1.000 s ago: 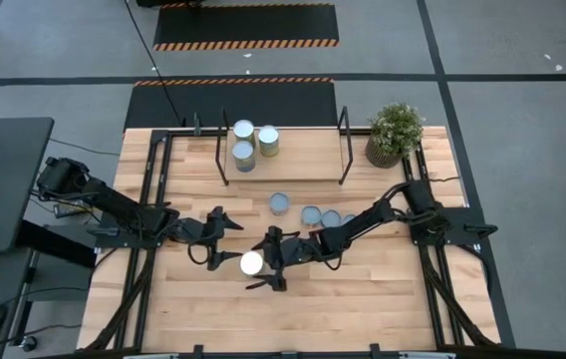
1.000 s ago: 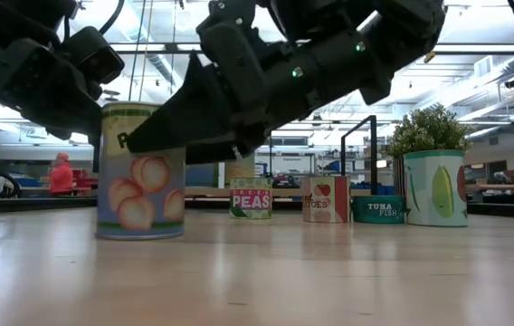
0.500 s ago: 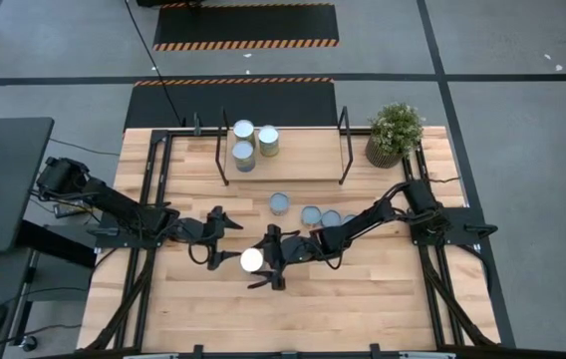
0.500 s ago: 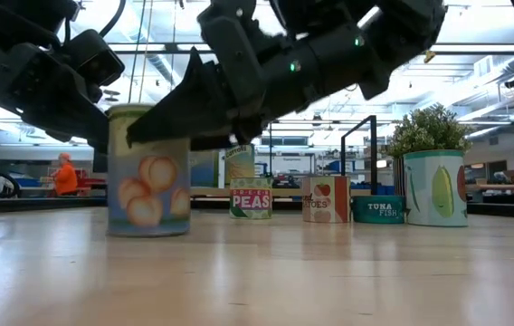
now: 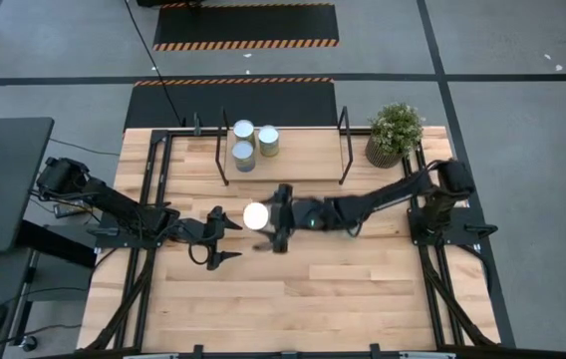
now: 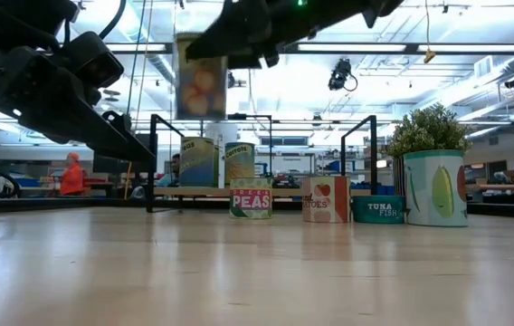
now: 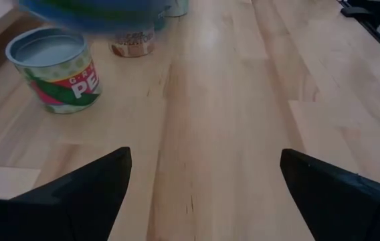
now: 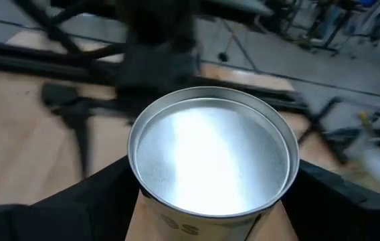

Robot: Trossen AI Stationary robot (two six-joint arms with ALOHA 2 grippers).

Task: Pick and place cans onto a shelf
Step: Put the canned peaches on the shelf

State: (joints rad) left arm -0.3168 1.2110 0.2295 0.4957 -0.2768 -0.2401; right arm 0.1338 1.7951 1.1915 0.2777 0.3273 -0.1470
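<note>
My right gripper (image 5: 266,217) is shut on a peach-labelled can (image 5: 254,214) with a shiny round top, held high above the table in the low view (image 6: 198,86). My left gripper (image 5: 226,237) is open and empty just left of it, low over the table. The shelf (image 5: 293,160), a light-wood board between black posts, carries three cans (image 5: 244,131) standing upright at its left end. More cans stand on the table: a peas can (image 6: 251,197), a tomato can (image 6: 326,199), a tuna can (image 6: 377,208) and a large pea-pod can (image 6: 435,187). My right gripper pinches the can's side wall just below the top rim (image 8: 143,201) between its two fingers, one on each side. The fingers (image 8: 103,194) reach in roughly level from the table's right. The can sits upright, lifted clear of the table.
A potted green plant (image 5: 395,132) stands at the far right corner. The right arm (image 5: 373,204) stretches over the cans on the table in the high view. Bare wood (image 5: 313,299) lies toward the near edge. A person in orange (image 6: 71,174) is in the room behind.
My right gripper has risen with the peach can and gone toward the table's far edge, toward the shelf. The can stood on the table a second ago and now hangs upright, well clear of it. The right arm has stretched out across the table.
</note>
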